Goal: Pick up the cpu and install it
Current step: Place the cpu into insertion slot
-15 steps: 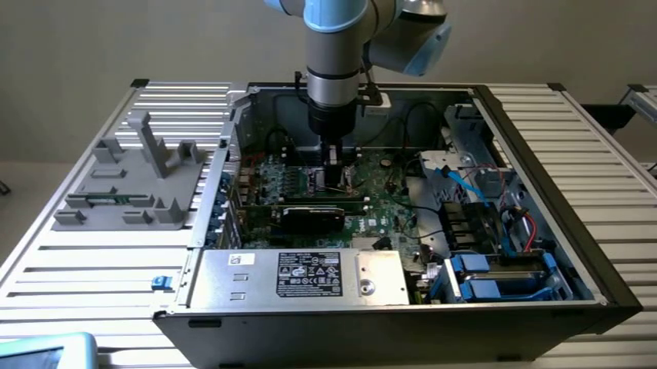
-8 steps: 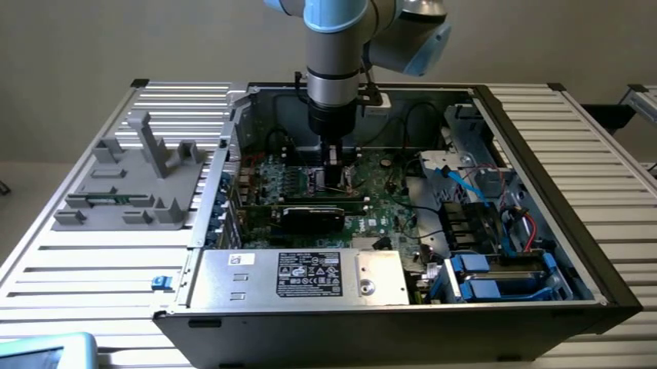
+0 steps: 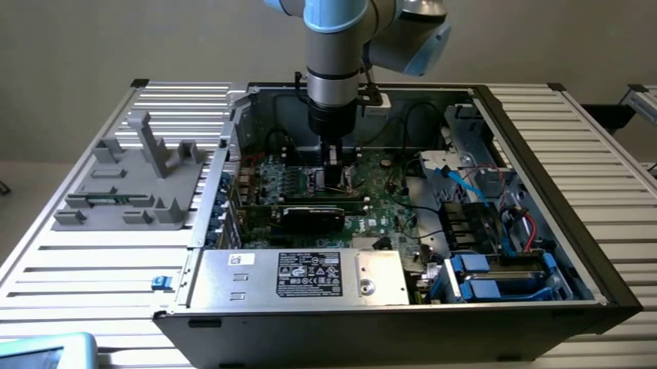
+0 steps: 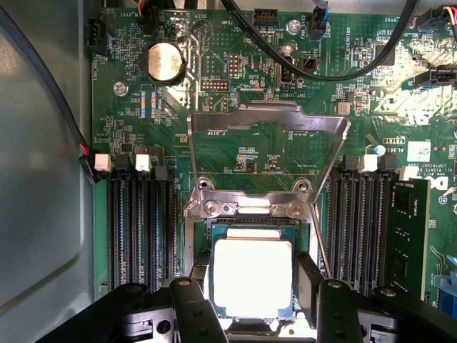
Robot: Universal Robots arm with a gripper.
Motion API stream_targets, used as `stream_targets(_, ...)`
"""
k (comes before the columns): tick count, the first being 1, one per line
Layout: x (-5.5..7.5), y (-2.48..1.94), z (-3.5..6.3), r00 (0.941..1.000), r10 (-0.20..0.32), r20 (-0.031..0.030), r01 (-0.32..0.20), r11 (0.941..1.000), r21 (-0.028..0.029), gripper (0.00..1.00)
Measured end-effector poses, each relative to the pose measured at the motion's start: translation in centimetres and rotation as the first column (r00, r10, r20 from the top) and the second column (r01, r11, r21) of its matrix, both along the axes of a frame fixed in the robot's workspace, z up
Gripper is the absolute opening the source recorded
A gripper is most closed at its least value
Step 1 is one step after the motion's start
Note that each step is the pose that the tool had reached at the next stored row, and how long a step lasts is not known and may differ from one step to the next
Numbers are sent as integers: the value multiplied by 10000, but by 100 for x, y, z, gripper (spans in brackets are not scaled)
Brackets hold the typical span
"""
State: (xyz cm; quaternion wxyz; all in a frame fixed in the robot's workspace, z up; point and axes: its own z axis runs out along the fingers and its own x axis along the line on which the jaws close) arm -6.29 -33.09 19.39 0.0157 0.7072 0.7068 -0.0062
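The arm is seen reaching straight down into an open computer case (image 3: 559,200) that is set on a slatted bench (image 3: 605,169), and the gripper (image 3: 335,173) is placed low over the green motherboard (image 3: 385,204), well apart from the grey tray (image 3: 134,177) at the exterior view's left. In the wrist view, the cpu (image 4: 253,275) is found between the gripper's dark fingers (image 4: 310,286), just below the raised metal load frame (image 4: 268,114) and between the two banks of memory slots (image 4: 136,229). The gripper is closed partway, and its fingers are pressed against two opposite edges of the cpu, so the chip is judged to be held. Whether it is already seated or is hanging just above the socket cannot be told. The cpu is judged to be light and stiff, with a smooth metal top that offers little friction. Its underside, which is hidden, is taken to be delicate. A hold on the thin side edges, as is seen here, is judged the safest, with the chip kept level and square. Only light pressure is thought wise, since a tilt or a slip could damage the contacts.
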Motion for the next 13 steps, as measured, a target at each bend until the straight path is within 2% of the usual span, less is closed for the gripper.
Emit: stream_targets(13,0,0,-4,10000,0,1,0,10000,0,56)
